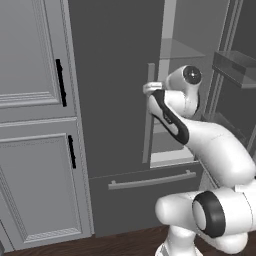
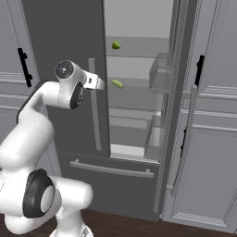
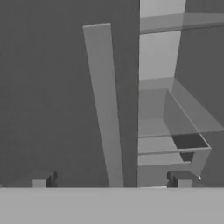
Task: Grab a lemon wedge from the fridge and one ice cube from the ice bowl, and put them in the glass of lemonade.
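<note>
Right fridge (image 2: 60,37) door hangs wide, so the shelves are exposed and the lemon wedge (image 2: 116,84) lies waiting on the middle one. The hand (image 2: 98,83), open and empty, sits by the left door's handle (image 2: 94,111), not yet lined up to reach in.

**Count of things at the open fridge**

One tall dark grey double-door fridge (image 2: 65,32). Two small yellow-green pieces on its shelves: one upper piece (image 2: 116,45), one lower piece (image 2: 117,84). Two short black cabinet handles (image 1: 60,82) on the left panelled cabinets. One long pale drawer bar (image 1: 151,180).
</note>
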You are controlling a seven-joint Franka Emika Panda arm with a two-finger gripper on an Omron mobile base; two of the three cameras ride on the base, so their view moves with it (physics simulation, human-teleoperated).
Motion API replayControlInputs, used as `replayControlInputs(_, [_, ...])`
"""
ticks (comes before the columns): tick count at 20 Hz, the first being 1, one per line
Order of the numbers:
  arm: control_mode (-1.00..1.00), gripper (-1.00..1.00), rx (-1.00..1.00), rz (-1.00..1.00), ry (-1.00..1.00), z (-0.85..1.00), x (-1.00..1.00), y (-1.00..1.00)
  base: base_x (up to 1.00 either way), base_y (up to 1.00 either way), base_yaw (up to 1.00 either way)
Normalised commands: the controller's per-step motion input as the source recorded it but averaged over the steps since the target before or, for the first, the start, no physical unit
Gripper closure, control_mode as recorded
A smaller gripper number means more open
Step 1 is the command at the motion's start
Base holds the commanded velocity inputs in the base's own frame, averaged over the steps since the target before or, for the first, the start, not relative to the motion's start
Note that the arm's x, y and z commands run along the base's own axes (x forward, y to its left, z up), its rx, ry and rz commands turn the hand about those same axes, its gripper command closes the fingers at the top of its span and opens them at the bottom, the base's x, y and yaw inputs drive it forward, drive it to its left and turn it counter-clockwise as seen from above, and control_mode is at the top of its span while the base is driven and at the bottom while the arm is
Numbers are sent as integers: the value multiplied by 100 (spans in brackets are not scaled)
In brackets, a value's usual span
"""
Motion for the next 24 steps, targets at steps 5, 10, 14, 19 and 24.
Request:
replayControlInputs(5, [-100, -100, 0, 13, -17, -36, 77, 9, 0, 0, 0])
replayControlInputs(10, [-100, -100, 0, 1, 4, -5, 95, 1, 0, 0, 0])
replayControlInputs(14, [-100, -100, 0, 0, 16, 0, 100, 1, 0, 0, 0])
replayControlInputs(19, [-100, -100, 0, 0, 19, 0, 100, 11, 0, 0, 0])
replayControlInputs(24, [-100, 100, 0, -3, 21, 1, 66, 20, 0, 0, 0])
